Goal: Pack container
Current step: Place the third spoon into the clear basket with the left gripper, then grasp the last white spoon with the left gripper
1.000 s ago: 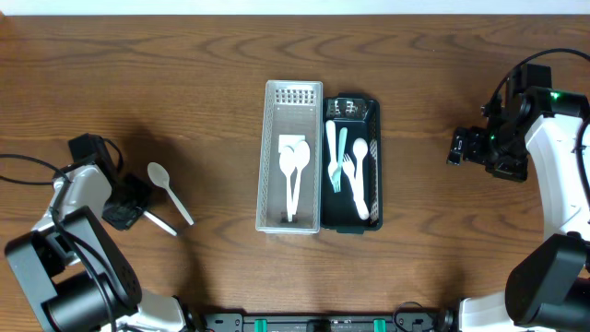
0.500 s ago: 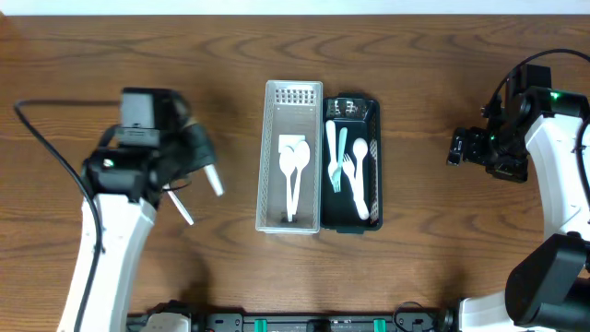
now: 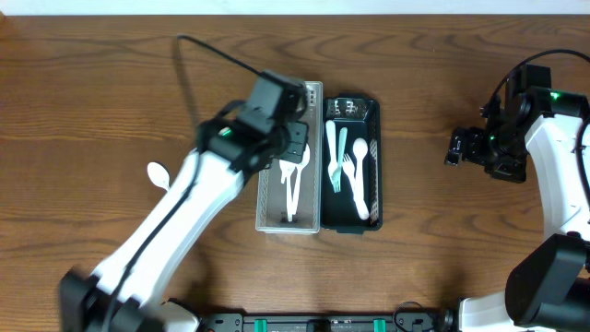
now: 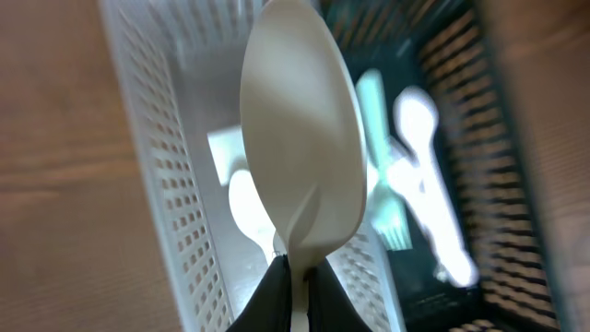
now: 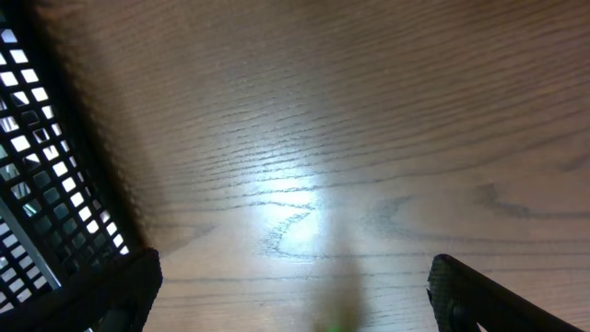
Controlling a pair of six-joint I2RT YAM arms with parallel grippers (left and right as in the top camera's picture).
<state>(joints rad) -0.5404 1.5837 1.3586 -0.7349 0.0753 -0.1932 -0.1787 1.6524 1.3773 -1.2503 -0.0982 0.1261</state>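
My left gripper [image 3: 293,148] is shut on the handle of a white plastic spoon [image 4: 300,138] and holds it over the white perforated basket [image 3: 267,189]. In the left wrist view the jaws [image 4: 293,295] pinch the spoon's neck, with the basket's wall [image 4: 175,212] below. White spoons [image 3: 295,180] lie in that basket. The black basket [image 3: 376,120] beside it holds forks and a spoon [image 3: 359,175]. Another white spoon [image 3: 159,175] lies on the table to the left, partly under my arm. My right gripper [image 3: 458,148] is open and empty, over bare wood [image 5: 295,295].
The two baskets stand side by side at the table's centre. A corner of the black basket [image 5: 46,184] shows at the left of the right wrist view. The left arm's cable [image 3: 217,51] arcs over the table's far left side.
My left arm has swung from the table's left side to over the white basket, carrying a white spoon. The right arm has not moved.
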